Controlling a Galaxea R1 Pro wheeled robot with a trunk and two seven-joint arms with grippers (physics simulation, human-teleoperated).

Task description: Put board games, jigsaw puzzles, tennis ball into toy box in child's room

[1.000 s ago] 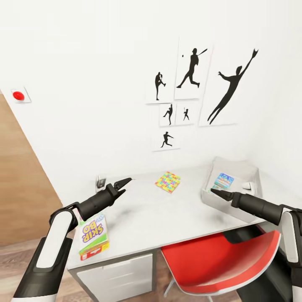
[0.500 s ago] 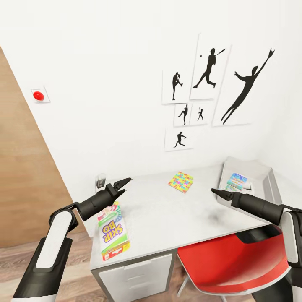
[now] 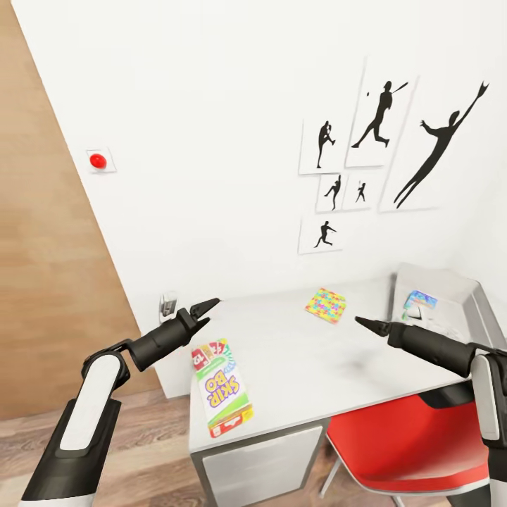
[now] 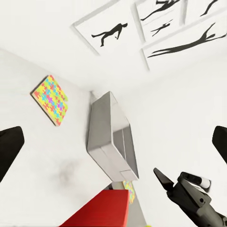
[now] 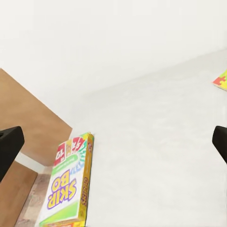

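A red-green-yellow Skip-Bo board game (image 3: 222,387) lies flat at the front left corner of the light grey table (image 3: 303,362), also seen in the right wrist view (image 5: 68,189). One multicolour jigsaw puzzle (image 3: 326,305) rests near the back wall. The grey toy box (image 3: 431,276) stands at the table's right end and holds a small blue box (image 3: 420,301). My left gripper (image 3: 209,313) hovers open past the table's back left corner, above the Skip-Bo game. My right gripper (image 3: 366,324) hovers open over the table, left of the toy box. Both hold nothing.
A red chair (image 3: 408,443) is tucked under the table at the right. White drawers (image 3: 267,465) sit below the Skip-Bo corner. A small grey camera sits on my left wrist. A wood panel (image 3: 42,246) flanks the white wall, which carries baseball prints (image 3: 380,120).
The whole picture has slid to the right, so the camera has turned left. Both arms keep the same pose in the picture, and nothing on the table has moved.
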